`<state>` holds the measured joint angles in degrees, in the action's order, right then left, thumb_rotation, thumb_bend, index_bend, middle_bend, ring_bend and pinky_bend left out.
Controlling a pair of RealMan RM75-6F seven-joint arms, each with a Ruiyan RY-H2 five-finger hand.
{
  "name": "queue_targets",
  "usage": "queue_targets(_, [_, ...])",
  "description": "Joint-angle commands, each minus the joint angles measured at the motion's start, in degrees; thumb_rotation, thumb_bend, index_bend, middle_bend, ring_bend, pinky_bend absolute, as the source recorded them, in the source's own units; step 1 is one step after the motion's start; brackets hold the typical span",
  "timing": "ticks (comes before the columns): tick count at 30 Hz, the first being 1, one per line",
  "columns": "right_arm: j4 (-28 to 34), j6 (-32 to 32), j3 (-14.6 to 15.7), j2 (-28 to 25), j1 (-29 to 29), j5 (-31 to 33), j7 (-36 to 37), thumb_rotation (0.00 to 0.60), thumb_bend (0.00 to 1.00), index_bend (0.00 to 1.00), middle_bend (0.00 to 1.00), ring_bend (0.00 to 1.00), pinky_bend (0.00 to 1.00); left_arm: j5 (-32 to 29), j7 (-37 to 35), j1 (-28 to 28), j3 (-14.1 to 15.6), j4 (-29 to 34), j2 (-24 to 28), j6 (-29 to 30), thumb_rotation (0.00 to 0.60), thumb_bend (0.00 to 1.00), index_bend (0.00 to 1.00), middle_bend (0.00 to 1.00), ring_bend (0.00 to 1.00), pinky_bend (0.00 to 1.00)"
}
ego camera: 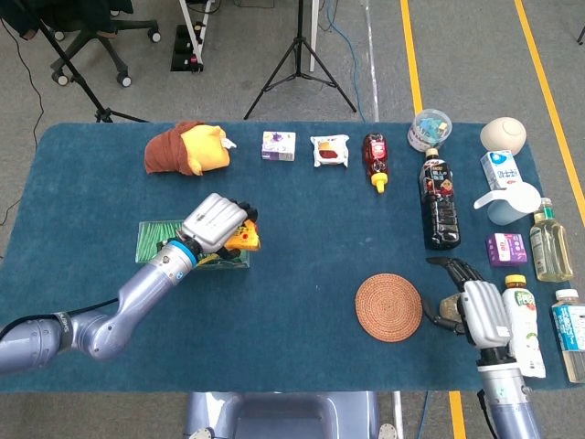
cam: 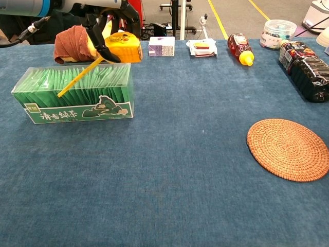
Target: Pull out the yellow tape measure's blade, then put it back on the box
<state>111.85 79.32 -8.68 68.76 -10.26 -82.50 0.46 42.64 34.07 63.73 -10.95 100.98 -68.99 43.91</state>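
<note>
My left hand (ego camera: 216,222) (cam: 105,20) grips the yellow tape measure (ego camera: 244,240) (cam: 123,47) and holds it in the air over the right end of the green tea box (cam: 74,92) (ego camera: 155,240). A short length of yellow blade (cam: 79,78) sticks out of the case, slanting down to the left above the box lid. My right hand (ego camera: 475,306) hovers at the front right of the table, fingers apart, holding nothing, just right of the woven coaster (ego camera: 388,307) (cam: 289,149).
A plush toy (ego camera: 187,148) lies behind the box. Small packets (ego camera: 278,145), a red sauce bottle (ego camera: 375,161) and a dark bottle (ego camera: 440,205) line the back. Bottles, cartons and a cup (ego camera: 508,201) crowd the right edge beside my right hand.
</note>
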Motion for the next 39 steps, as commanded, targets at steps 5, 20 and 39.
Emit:
queue_targets(5, [0.5, -1.7, -0.8, 3.2, -2.2, 0.6, 0.6, 0.532, 0.35, 0.18, 0.23, 0.21, 0.28, -3.3, 0.9, 4.0, 0.1, -1.2, -2.3, -0.6, 0.600, 0.36, 0.55, 0.45, 0.40, 0.51])
queue_targets(20, [0.4, -5.8, -4.9, 12.3, -8.0, 10.4, -4.0, 0.535, 0.23, 0.02, 0.12, 0.13, 0.27, -13.4, 2.7, 13.7, -1.3, -5.9, -10.2, -0.8, 0.600, 0.37, 0.55, 0.45, 0.41, 0.52])
queue_targets(39, [-5.8, -4.2, -8.9, 20.3, -12.6, 16.2, -9.6, 0.537, 0.21, 0.00, 0.09, 0.10, 0.26, -23.9, 3.3, 23.9, -0.8, -9.8, -14.9, -1.8, 0.600, 0.36, 0.55, 0.46, 0.41, 0.53])
